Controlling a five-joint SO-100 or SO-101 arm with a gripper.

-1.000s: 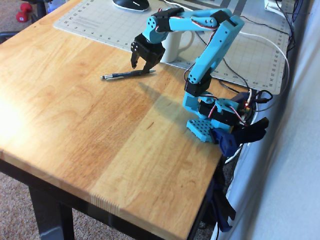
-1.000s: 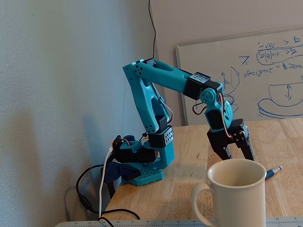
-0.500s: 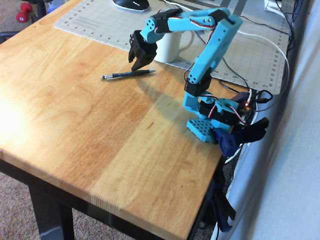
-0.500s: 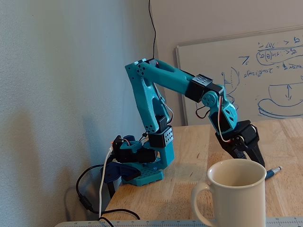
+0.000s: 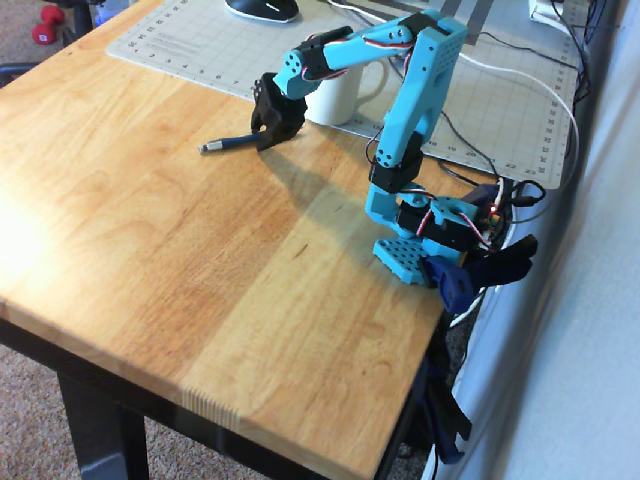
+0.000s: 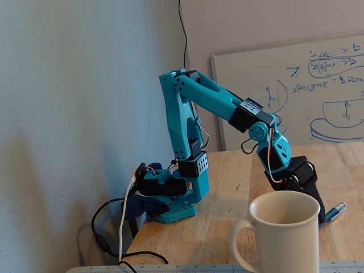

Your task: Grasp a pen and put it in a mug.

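The dark pen (image 5: 228, 142) lies flat on the wooden table, its silvery tip pointing left in the overhead view. In the fixed view only one end of the pen (image 6: 336, 211) shows, right of the mug. My black gripper (image 5: 268, 136) is lowered over the pen's right end, with its fingertips at the table. It also shows in the fixed view (image 6: 319, 210), just behind the mug. The jaw gap is hidden, so I cannot tell whether it grips the pen. The cream-white mug (image 5: 336, 98) stands upright just right of the gripper, partly behind the arm. It fills the foreground of the fixed view (image 6: 277, 236) and looks empty.
A grey cutting mat (image 5: 190, 40) covers the far part of the table, and the mug stands on its edge. The arm's base (image 5: 410, 255) and cables sit at the table's right edge. A whiteboard (image 6: 318, 91) leans on the wall.
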